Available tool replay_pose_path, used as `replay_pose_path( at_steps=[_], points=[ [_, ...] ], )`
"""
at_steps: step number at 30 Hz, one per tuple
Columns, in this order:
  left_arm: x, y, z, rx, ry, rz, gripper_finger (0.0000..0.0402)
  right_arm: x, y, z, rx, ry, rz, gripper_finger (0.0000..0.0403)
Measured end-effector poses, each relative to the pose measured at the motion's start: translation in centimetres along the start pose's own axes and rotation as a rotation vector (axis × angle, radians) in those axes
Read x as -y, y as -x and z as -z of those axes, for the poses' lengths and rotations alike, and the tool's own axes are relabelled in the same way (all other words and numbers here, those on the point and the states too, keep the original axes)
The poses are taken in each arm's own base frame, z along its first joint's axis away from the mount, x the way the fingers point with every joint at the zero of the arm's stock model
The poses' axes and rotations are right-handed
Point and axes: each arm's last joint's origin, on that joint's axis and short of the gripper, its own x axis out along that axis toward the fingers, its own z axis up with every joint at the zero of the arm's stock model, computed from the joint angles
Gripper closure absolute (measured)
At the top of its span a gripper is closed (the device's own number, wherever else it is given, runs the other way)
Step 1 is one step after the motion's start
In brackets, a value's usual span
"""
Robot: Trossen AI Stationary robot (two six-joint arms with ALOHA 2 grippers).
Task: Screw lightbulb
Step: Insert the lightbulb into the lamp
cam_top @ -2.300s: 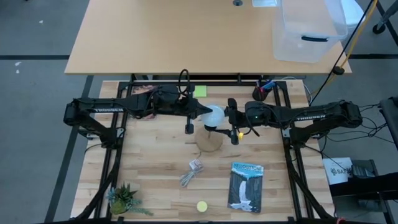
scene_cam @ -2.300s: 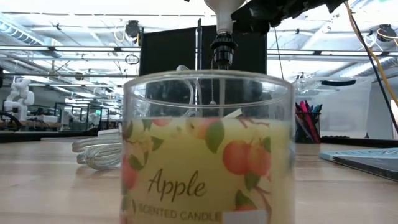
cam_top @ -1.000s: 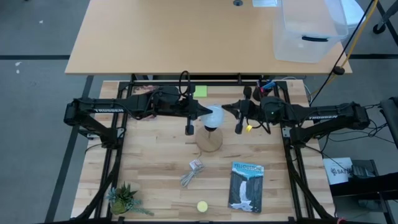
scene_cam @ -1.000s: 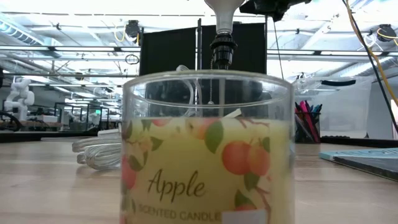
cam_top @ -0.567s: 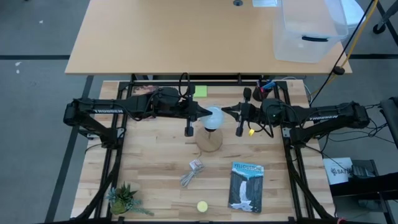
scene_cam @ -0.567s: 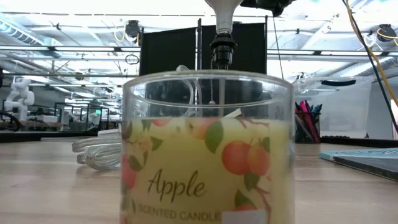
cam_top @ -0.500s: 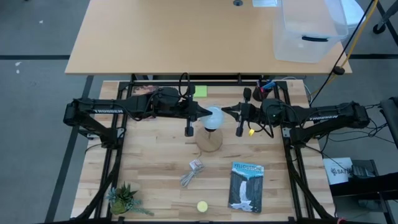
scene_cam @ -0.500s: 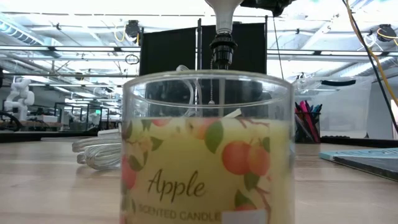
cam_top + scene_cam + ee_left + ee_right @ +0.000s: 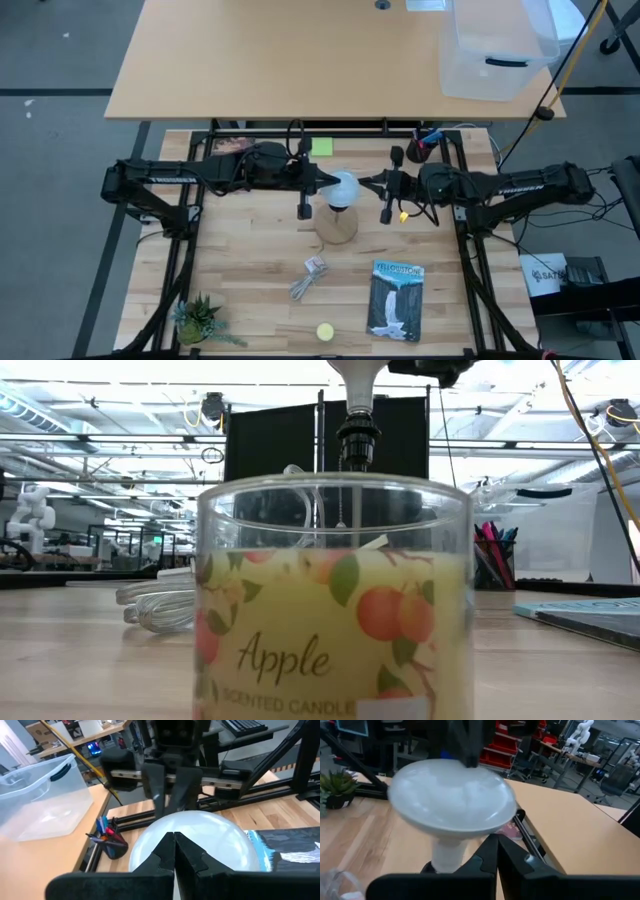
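Observation:
The lightbulb (image 9: 344,188), white dome up, stands upright with its grey neck (image 9: 357,392) in the black socket (image 9: 357,435) of the round wooden base (image 9: 336,228). My left gripper (image 9: 327,183) is shut, level, at the dome's left side; the left wrist view shows the dome (image 9: 200,837) right behind its fingertips. My right gripper (image 9: 364,182) is shut, level, just right of the dome, with the bulb (image 9: 452,795) ahead of its fingertips. My left gripper's shut fingertips lie level at the left side of the dome (image 9: 335,185), coming from the table's left; I cannot tell whether they touch it. My right gripper's shut fingertips stand close to the dome's right side (image 9: 354,185); I cannot tell whether they touch it.
An apple candle jar (image 9: 335,600) fills the low view and shows as a yellow disc (image 9: 324,331) near the front edge. A coiled cable (image 9: 310,277), a book (image 9: 395,300), a small plant (image 9: 200,320) and a pen cup (image 9: 420,148) lie around.
My right gripper has risen a little and closed, now shut beside the bulb. The bulb has stayed upright in its socket.

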Motion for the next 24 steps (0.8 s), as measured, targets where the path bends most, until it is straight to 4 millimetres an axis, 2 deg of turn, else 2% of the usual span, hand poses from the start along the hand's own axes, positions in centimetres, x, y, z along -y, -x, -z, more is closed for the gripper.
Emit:
replay_pose_path(
  at_steps=[17,21,24],
  points=[
    [-0.8,0.0,0.1,0.004,0.011,-0.036,0.0402,-2.8,1.0,-0.4,0.007,0.023,-0.079,0.0403],
    [-0.8,0.0,0.1,0.006,0.011,-0.035,0.0401,-3.3,1.2,-0.2,-0.033,0.021,-0.033,0.0403],
    [-0.8,0.0,0.1,0.007,0.011,-0.034,0.0401,-3.3,1.4,-0.1,-0.051,0.014,0.075,0.0403]
  ],
)
